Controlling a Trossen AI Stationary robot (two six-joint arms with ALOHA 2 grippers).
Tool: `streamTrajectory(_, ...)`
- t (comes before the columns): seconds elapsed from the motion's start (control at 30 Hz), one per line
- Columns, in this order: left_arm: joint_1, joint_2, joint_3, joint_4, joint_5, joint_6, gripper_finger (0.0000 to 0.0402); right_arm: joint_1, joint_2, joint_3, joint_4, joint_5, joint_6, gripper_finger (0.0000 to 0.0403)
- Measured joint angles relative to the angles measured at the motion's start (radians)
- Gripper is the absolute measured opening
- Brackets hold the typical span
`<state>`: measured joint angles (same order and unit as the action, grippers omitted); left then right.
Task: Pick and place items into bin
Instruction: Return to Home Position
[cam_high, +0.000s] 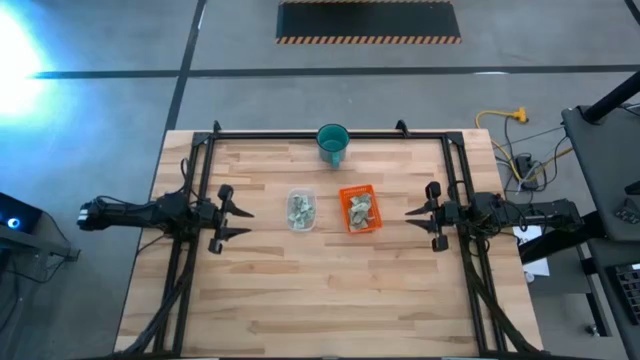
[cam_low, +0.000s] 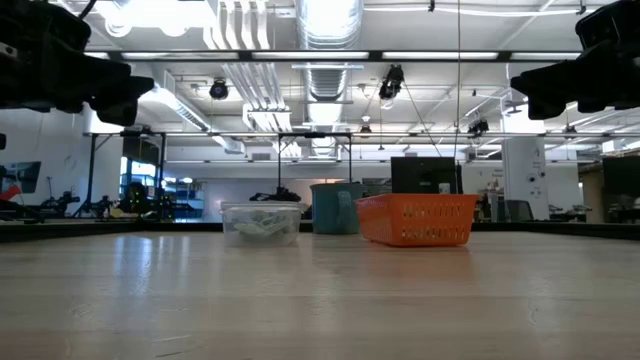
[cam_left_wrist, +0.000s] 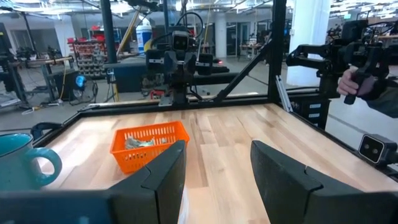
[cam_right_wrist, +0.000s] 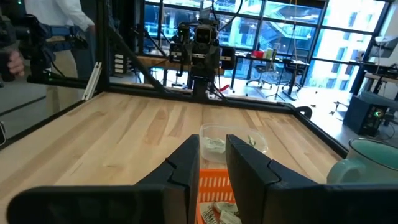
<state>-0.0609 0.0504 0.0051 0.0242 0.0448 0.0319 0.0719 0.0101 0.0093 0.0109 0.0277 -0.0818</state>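
The items are tiny pale green-and-white pieces. Some lie in a clear container (cam_high: 300, 210) and some in the orange tray (cam_high: 360, 208) beside it, at the table's middle. In the right wrist view the pieces (cam_right_wrist: 224, 213) show inside the tray (cam_right_wrist: 214, 186), with the clear container (cam_right_wrist: 233, 142) beyond it. My left gripper (cam_high: 248, 221) hovers left of the container, open and pointing at it. My right gripper (cam_high: 410, 219) hovers right of the tray, open by a narrow gap. Both hold nothing.
A teal cup (cam_high: 333, 143) stands near the table's far edge, behind the two containers. A black frame (cam_high: 330, 133) runs along the far edge and down both sides. A person's hand (cam_left_wrist: 357, 81) holds a device beyond the table. Bare wood lies toward the near edge.
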Motion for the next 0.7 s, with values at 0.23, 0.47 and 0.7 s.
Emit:
streamTrajectory(0.23,0.000,0.007,0.000,0.000,0.000,0.000,0.0165,0.000,0.000,0.000,0.001,0.000,0.001,0.0068)
streamTrajectory(0.47,0.000,0.008,0.000,-0.001,0.000,0.000,0.0165,0.000,0.000,0.000,0.001,0.000,0.004,0.0068)
streamTrajectory(0.7,0.000,0.008,0.000,0.000,0.000,-0.015,0.0165,0.000,0.000,0.000,0.001,0.000,0.021,0.0068)
